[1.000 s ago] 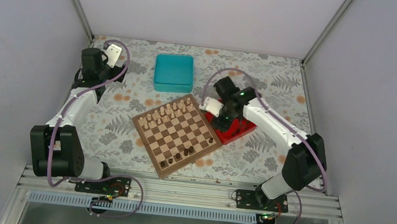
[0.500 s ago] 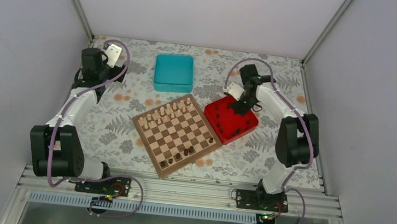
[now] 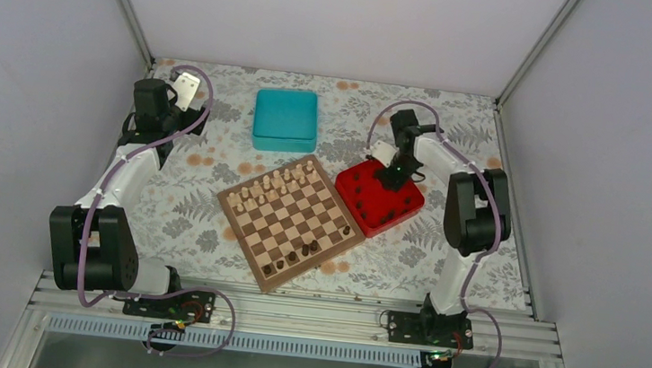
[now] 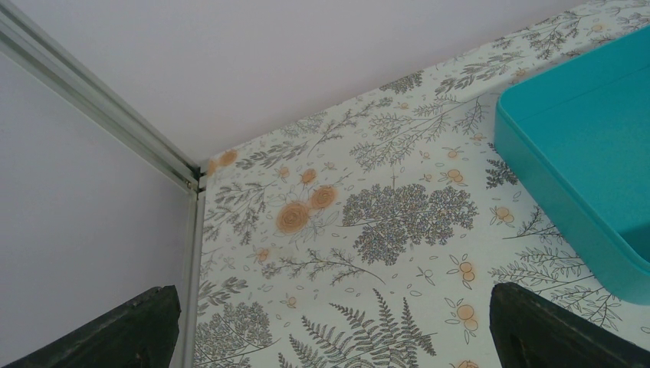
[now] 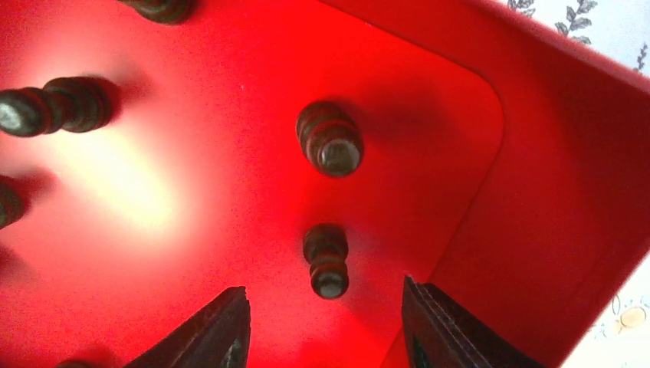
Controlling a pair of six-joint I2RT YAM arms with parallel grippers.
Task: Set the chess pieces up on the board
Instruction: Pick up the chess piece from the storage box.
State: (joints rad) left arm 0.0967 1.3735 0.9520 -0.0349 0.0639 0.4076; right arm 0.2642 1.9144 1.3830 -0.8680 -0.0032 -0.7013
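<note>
The board (image 3: pixel 288 220) lies at the table's middle, turned like a diamond. A few dark chess pieces (image 3: pixel 297 255) stand along its near edge, and pale pieces (image 3: pixel 273 183) fill its far rows. More dark pieces stand in the red tray (image 3: pixel 396 220) to its right. My right gripper (image 3: pixel 393 174) hangs open, low inside that tray (image 5: pixel 552 153). One small dark piece (image 5: pixel 327 261) stands just ahead of the gap between the fingertips (image 5: pixel 230 310), untouched. Another piece (image 5: pixel 329 139) stands beyond it. My left gripper (image 3: pixel 183 89) is open at the far left, holding nothing.
A teal box (image 3: pixel 285 119) sits behind the board; its corner (image 4: pixel 582 153) shows right of my left gripper (image 4: pixel 333 326). The enclosure's walls and metal corner post (image 4: pixel 100 107) stand close behind the left arm. A floral cloth covers the table.
My right arm has swung from the board's right corner to the far side of the red tray and come down into it. The left arm has not moved.
</note>
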